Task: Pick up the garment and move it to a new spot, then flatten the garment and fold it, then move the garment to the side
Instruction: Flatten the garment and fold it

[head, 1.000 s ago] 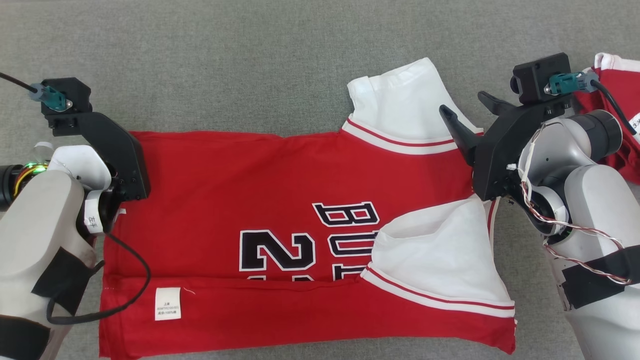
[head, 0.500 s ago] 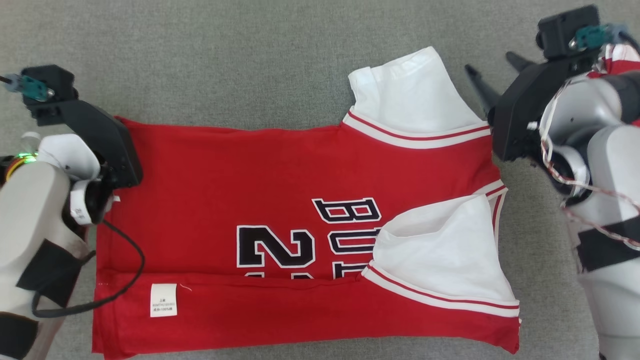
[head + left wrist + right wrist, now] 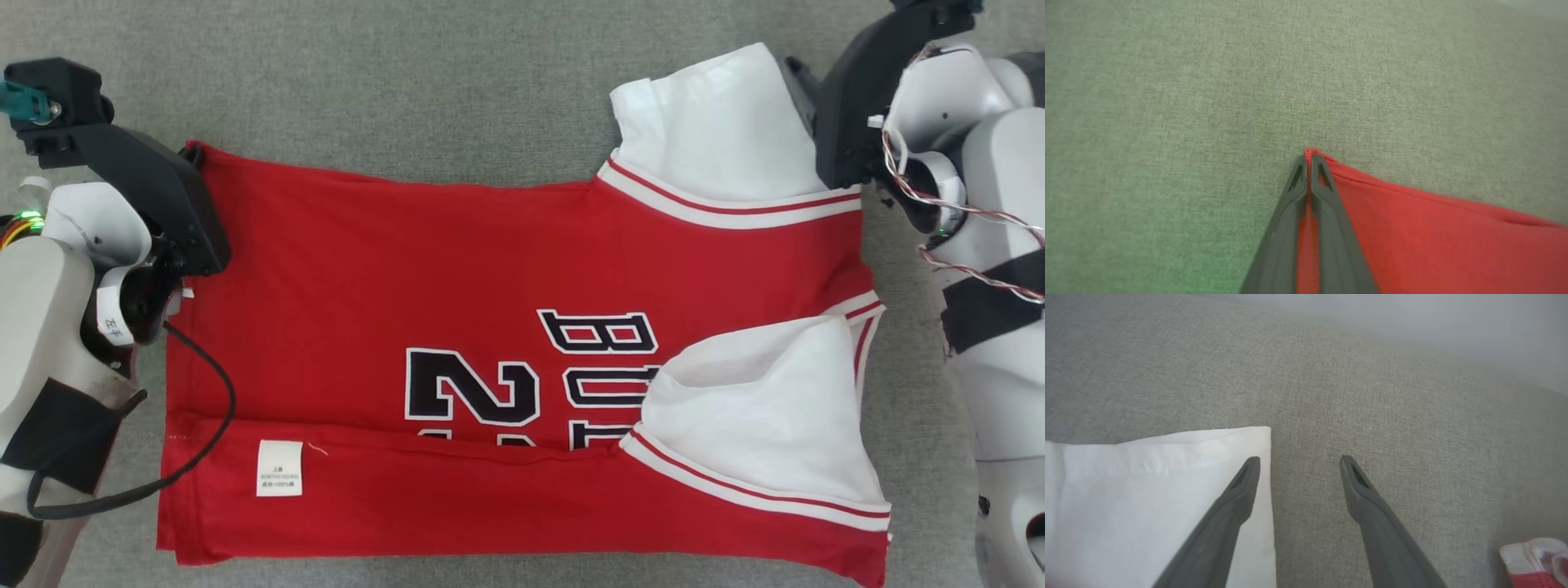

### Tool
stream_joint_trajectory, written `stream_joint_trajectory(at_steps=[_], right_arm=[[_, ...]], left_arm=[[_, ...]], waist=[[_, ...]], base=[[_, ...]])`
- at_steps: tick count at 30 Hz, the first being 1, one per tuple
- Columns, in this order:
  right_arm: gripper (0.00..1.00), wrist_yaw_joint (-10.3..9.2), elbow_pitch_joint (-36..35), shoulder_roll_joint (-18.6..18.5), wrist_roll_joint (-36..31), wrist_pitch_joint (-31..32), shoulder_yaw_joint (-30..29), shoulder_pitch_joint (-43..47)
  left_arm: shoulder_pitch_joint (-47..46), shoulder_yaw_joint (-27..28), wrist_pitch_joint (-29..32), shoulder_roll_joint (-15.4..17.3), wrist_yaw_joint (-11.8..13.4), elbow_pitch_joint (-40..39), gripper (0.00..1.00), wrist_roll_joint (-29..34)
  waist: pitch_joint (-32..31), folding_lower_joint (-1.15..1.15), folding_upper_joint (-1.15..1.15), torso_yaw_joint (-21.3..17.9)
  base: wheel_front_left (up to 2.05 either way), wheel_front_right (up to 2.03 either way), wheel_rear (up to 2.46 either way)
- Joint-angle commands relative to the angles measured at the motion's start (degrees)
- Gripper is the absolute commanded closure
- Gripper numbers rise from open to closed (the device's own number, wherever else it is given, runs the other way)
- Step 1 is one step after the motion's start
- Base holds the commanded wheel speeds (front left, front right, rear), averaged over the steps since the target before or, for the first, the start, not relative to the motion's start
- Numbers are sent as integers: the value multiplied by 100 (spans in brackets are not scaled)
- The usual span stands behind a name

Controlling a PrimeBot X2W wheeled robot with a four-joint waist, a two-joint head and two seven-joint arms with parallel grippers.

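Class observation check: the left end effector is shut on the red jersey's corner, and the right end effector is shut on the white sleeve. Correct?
No. The right end effector is open, at the edge of the white sleeve; the right wrist view shows it.

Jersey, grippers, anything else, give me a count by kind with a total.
Jersey: 1
Grippers: 2 (left gripper, right gripper)
Red-and-white cloth: 1
Total: 4

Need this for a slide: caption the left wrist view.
Left gripper shut on a corner of the red jersey, above the grey cloth surface.
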Motion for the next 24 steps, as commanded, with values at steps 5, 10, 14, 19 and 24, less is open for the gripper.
stream_joint_trajectory(at_steps=[5,10,14,19,24], right_arm=[[0,-15,549,56,174,-60,168,-340],[2,-15,1011,108,352,-66,218,-489],[89,-15,1308,92,502,50,304,-477],[100,-16,1363,-79,440,-456,309,-587],[100,-16,1466,-56,300,-1115,212,-743]], left_arm=[[34,-31,88,29,127,-143,100,-16],[-2,-65,-33,13,234,-291,100,95],[14,-24,-170,-61,203,-316,100,41],[20,-46,-525,-79,119,-298,100,161],[-75,-60,-973,-150,140,-213,100,341]], waist=[[127,0,0,125],[158,0,0,178],[174,0,0,199],[165,0,0,192],[125,0,0,151]], base=[[0,0,0],[0,0,0],[0,0,0],[0,0,0],[0,0,0]])
